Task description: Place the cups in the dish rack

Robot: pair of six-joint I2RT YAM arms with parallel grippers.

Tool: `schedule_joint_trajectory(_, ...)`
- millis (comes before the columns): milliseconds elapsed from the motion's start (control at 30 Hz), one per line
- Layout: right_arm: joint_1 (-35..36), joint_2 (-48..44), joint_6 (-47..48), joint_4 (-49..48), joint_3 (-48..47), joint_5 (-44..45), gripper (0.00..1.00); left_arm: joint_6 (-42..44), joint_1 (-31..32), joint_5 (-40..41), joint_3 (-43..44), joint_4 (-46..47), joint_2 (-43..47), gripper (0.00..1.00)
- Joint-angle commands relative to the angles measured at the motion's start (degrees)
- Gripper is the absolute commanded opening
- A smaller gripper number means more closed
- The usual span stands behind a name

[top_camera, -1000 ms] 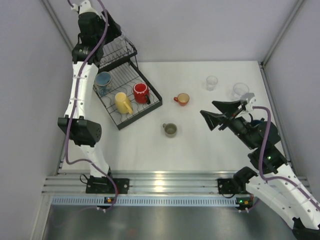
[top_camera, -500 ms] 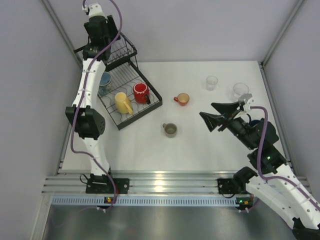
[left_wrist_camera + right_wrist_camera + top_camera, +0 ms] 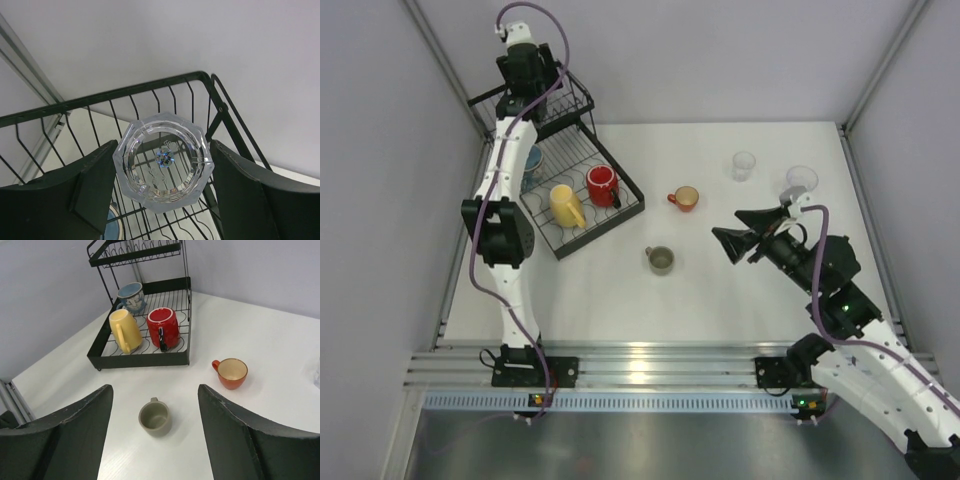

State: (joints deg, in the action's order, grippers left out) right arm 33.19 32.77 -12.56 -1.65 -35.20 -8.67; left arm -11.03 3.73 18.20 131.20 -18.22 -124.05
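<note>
Clear tumbler (image 3: 162, 167) above black wire rack (image 3: 150, 90)

The left arm (image 3: 498, 175) and right arm (image 3: 880, 368) are white tubes joined by black motor housings, each trailing a purple cable (image 3: 471, 275). The left claw (image 3: 163, 146) and right claw (image 3: 154, 391) have broad matte-black fingers (image 3: 65, 435).

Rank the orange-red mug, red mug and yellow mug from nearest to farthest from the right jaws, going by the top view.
1. orange-red mug, on the bare table, right of the dish rack.
2. red mug, in the rack's tray, on its right side.
3. yellow mug, in the tray, left of the red one.
</note>
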Motion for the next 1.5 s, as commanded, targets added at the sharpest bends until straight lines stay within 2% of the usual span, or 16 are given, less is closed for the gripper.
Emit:
schedule_joint_trajectory(0, -0.2, 0.5, 0.3, -2.7, 0.0, -0.4, 0.69, -0.2, -0.1, -1.1, 2.9, 5.2, -0.6, 0.0)
schedule_joint_trajectory(300, -0.3, 2.4, 0.7, -3.8, 0.3, -0.4, 0.69, 0.7, -0.1, -2.8, 1.2, 5.3, -0.7, 0.0)
schedule_joint_trajectory(400, -0.2, 3.0, 0.6, -4.5, 0.5, -0.4, 0.69, 1.0, -0.1, -3.4, 0.9, 5.2, -0.3, 0.09)
schedule_joint_trajectory(433, -0.2, 3.1, 0.6, -4.6, 0.5, -0.4, 0.7, 1.0, -0.1, -3.4, 0.9, 5.2, -0.3, 0.09)
schedule_joint_trajectory(533, -0.2, 3.3, 0.7, -4.7, 0.4, -0.3, 0.69, 1.0, -0.1, -3.8, 0.2, 5.2, -0.1, 0.21)
schedule_joint_trajectory(567, -0.3, 3.3, 0.7, -4.6, 0.4, -0.2, 0.69, 1.0, -0.1, -3.8, -0.1, 5.2, 0.0, 0.32)
schedule_joint_trajectory(800, -0.3, 3.1, 1.0, -4.5, 0.5, 0.8, 0.69, 1.0, -0.1, -4.2, -0.4, 5.2, 0.3, 0.45)
schedule_joint_trajectory(867, -0.2, 3.3, 1.0, -4.4, 0.4, 0.9, 0.69, 0.7, -0.1, -4.3, -0.7, 5.2, 0.4, 0.51)
schedule_joint_trajectory(900, -0.2, 3.3, 1.0, -4.4, 0.3, 0.9, 0.69, 0.6, -0.1, -4.4, -0.7, 5.2, 0.4, 0.59)
schedule_joint_trajectory(1100, -0.2, 3.0, 1.1, -4.2, 0.5, 1.5, 0.7, 0.1, -0.1, -4.8, -0.6, 5.2, 0.7, 0.71)
schedule_joint_trajectory(1233, -0.3, 3.0, 1.0, -4.2, 0.7, 1.6, 0.7, -0.2, -0.1, -5.1, -0.7, 5.2, 1.2, 0.88)
schedule_joint_trajectory(1267, -0.3, 2.9, 1.0, -4.2, 0.7, 1.7, 0.69, -0.3, -0.1, -5.1, -0.7, 5.3, 1.3, 0.96)
schedule_joint_trajectory(1467, -0.3, 2.9, 1.3, -4.1, 1.1, 2.2, 0.69, -0.7, -0.1, -5.2, -0.5, 5.3, 2.2, 0.98)
